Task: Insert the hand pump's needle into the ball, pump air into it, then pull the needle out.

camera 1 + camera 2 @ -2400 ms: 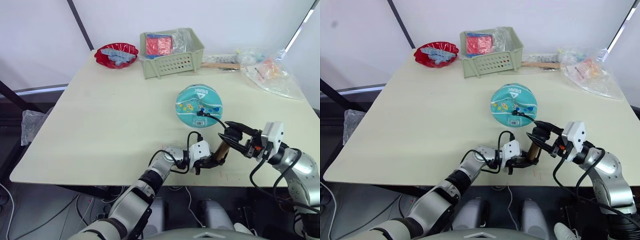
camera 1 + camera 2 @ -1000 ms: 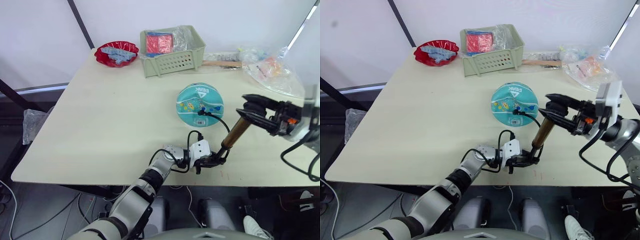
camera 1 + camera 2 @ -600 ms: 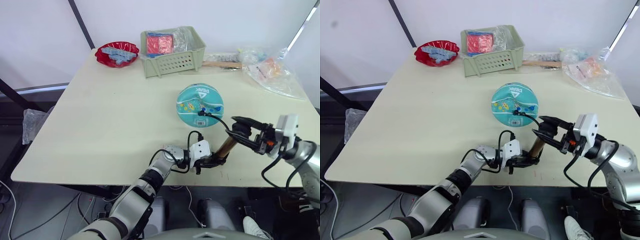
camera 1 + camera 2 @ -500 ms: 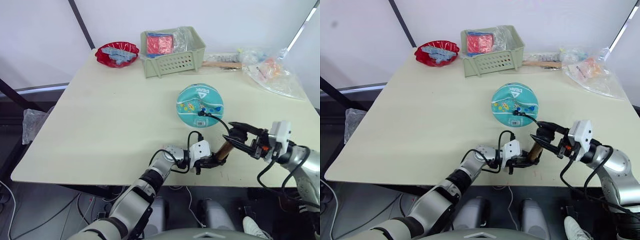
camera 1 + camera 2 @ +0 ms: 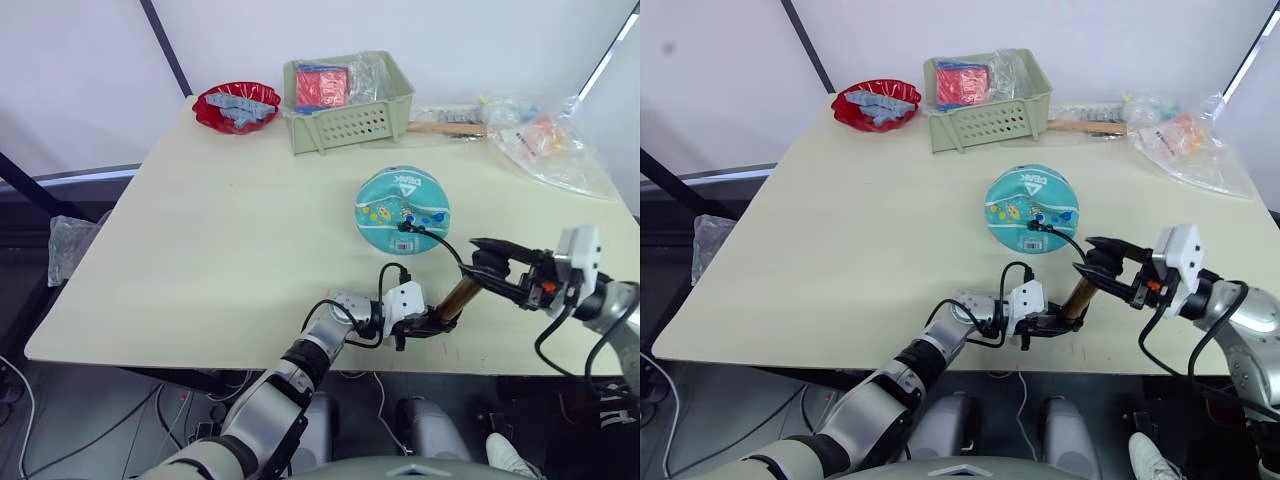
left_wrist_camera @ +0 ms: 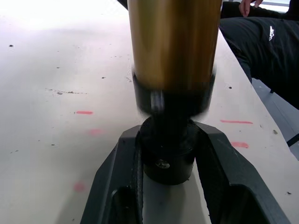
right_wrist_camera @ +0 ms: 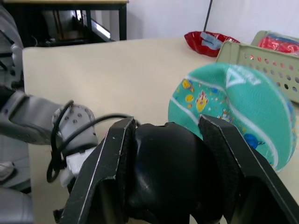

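left gripper (image 5: 432,322) clamps hand pump (image 5: 461,295) base, right gripper (image 5: 490,265) grips handle

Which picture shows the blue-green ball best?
The left eye view shows the ball best: all of it sits on the table, with the black hose plugged into it. The right eye view shows nearly the same. The right wrist view shows part of it behind the right gripper, which grips the pump handle.

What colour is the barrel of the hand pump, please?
Gold-bronze; the hand pump shows it best in the left wrist view.
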Tool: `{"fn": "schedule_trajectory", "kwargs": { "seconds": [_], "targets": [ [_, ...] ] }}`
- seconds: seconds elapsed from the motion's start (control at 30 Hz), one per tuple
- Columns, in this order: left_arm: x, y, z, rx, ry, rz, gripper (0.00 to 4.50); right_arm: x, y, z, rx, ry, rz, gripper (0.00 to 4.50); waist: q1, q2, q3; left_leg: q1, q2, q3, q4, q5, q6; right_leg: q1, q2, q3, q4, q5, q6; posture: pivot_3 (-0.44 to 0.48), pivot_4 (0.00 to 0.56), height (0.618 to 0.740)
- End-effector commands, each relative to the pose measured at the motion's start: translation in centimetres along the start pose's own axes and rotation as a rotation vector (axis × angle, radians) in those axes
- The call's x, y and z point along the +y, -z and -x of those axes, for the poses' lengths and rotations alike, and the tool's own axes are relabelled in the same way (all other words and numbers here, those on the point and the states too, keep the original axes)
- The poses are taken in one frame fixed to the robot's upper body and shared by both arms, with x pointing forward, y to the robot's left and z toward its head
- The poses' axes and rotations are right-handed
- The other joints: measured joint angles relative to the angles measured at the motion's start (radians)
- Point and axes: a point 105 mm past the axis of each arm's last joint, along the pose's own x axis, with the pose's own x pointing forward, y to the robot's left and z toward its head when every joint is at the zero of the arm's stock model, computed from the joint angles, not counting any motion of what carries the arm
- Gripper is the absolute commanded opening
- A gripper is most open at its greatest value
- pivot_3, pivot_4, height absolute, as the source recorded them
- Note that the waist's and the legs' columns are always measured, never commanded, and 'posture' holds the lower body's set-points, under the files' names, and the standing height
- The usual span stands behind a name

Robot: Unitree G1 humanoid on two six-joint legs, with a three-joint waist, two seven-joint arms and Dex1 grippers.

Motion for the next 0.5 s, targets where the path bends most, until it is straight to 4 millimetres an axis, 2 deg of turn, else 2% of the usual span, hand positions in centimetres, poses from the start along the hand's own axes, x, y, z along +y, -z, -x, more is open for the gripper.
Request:
{"fn": "schedule_trajectory", "kwargs": {
  "seconds": [0.03, 0.37, 0.5],
  "targets": [
    [-1.4, 1.9, -0.1, 0.078, 0.058, 0.024, 1.08, -0.8, -4.8, 0.9, -0.092, 0.013, 0.093, 1.66, 0.000, 0.000, 0.000, 0.000, 0.000, 0.000, 0.000, 0.000, 0.000, 0.000, 0.000, 0.000, 0.000, 0.000, 0.000, 0.000, 0.150, 0.740],
    [-1.6, 1.6, -0.6, 0.075, 0.082, 0.010, 1.08, -2.4, -10.5, 2.5, -0.148, 0.041, 0.146, 1.66, -0.001, 0.001, 0.001, -0.001, 0.000, 0.000, 0.000, 0.000, 0.000, -0.001, 0.000, 0.000, 0.000, 0.000, 0.000, 0.000, 0.150, 0.740],
    [-1.8, 1.6, -0.7, 0.073, 0.089, 0.006, 1.08, -2.6, -11.6, 2.7, -0.151, 0.041, 0.162, 1.66, 0.000, 0.001, 0.001, -0.001, 0.000, 0.000, 0.000, 0.000, 0.000, -0.001, 0.000, 0.000, 0.000, 0.000, 0.000, 0.000, 0.150, 0.740]
  ]
}}
